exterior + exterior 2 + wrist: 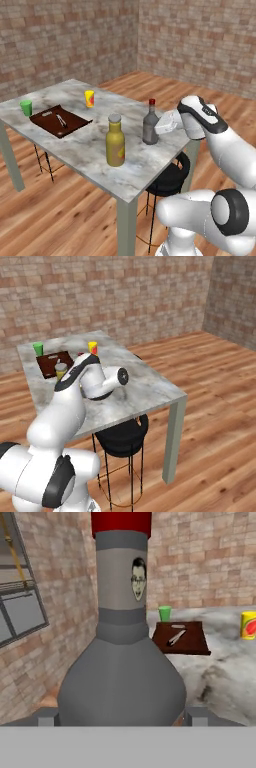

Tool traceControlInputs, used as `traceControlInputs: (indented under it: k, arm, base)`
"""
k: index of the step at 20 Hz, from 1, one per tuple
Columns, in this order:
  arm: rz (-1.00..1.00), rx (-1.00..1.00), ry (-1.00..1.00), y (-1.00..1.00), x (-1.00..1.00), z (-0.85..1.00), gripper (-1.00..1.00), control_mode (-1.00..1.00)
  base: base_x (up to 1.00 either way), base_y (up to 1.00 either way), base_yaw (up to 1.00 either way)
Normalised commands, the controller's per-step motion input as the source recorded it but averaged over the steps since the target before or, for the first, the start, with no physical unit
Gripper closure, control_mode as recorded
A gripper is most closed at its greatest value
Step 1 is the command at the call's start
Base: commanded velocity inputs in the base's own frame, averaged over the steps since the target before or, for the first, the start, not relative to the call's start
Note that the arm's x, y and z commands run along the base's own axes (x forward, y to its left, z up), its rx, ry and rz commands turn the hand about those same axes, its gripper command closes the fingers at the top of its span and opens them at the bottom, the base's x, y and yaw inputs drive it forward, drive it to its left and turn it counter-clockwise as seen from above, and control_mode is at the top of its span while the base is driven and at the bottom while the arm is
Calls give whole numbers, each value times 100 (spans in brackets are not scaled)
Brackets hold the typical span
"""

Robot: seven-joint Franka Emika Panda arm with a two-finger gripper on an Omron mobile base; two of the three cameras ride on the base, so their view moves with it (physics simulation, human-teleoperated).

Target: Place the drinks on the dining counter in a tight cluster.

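The dark grey bottle (150, 125) with its red cap stands upright near the near right edge of the marble worktop (75, 145). In the hand view it looms large between the two fingers (46, 717), whose tips sit on either side of its bulbous base, spread wide and not pressing it; whether they touch the glass cannot be told. On its neck is a small label with a face.

In the left base view, the tall yellow bottle (115, 140) with the grey cap stands upright at about 8 o'clock from the grey bottle, near but apart from it. Farther off at 10 o'clock lies a brown cutting board (60, 121) with small utensils on it. A yellow cup (89, 98) stands beyond the board's far end and a green cup (26, 107) near the worktop's left edge. A black stool (169, 180) sits under the near right edge.
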Motion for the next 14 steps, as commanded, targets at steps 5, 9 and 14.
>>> traceControlInputs:
  k: [5, 9, 14]
  arm:
    - [2, -1, -27, 0, 14, -31, 100, -100]
    - [0, -2, -20, 1, 16, -15, 100, -100]
    - [0, -2, -14, 11, 0, -3, 100, -100]
  base:
    - [0, 0, 0]
    - [0, 0, 0]
    - [0, 0, 0]
